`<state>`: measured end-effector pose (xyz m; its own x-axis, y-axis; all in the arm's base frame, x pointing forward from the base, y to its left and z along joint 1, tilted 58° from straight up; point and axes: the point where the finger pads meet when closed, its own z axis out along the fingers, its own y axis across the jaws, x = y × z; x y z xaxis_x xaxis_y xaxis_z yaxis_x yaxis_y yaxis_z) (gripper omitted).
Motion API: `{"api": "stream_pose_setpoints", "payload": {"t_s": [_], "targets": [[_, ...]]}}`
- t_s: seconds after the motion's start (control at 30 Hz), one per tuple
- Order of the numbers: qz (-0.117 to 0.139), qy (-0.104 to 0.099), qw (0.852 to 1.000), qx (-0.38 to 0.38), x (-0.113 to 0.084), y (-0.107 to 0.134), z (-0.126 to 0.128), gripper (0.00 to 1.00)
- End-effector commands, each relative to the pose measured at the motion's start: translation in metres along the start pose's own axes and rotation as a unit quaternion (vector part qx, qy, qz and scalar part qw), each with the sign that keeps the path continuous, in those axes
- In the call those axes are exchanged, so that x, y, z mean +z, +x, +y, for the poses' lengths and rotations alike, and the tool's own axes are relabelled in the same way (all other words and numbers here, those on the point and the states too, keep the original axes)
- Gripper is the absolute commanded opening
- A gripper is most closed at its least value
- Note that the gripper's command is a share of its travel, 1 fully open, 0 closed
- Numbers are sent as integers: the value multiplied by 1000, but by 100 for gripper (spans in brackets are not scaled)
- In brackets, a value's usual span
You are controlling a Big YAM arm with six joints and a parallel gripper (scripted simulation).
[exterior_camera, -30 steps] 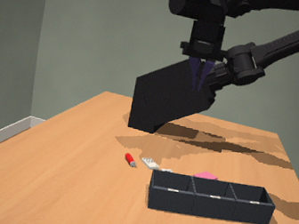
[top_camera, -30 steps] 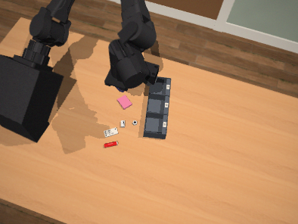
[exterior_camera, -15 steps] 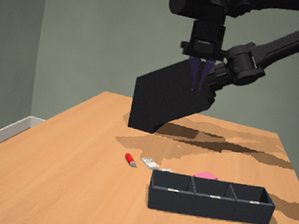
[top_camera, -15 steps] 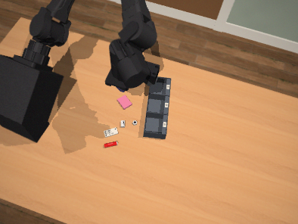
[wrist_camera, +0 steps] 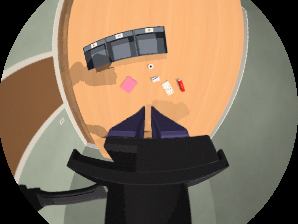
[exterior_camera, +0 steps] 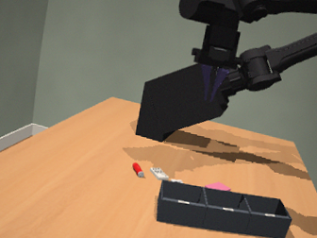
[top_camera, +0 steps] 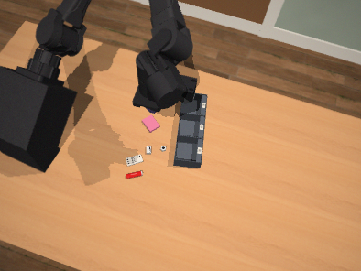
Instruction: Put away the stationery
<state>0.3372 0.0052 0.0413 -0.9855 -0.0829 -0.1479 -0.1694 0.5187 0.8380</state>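
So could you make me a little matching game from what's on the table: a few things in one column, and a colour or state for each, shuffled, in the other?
Things:
1. pad
2. lighter
3. bin row
4. gripper

Colour or state:
A. red, lying nearest the table's front edge in the top view
B. dark grey, three compartments, nothing visible inside
C. pink, flat on the table beside the bins
D. slightly open and empty, high above the table

Pairs: 1-C, 2-A, 3-B, 4-D
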Motion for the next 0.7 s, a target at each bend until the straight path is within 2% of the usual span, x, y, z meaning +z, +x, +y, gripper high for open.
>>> {"api": "stream_pose_setpoints", "payload": {"t_s": [0.0,0.2,0.27,0.63,0.67], "targets": [[4,9,997,-79,21,-37,-3,9],[5,7,997,-81,61,-68,-3,9],[5,7,997,-81,61,-68,-3,9],[7,5,997,-78,134,-125,-4,9],[7,6,997,-78,134,-125,-5,9]]}}
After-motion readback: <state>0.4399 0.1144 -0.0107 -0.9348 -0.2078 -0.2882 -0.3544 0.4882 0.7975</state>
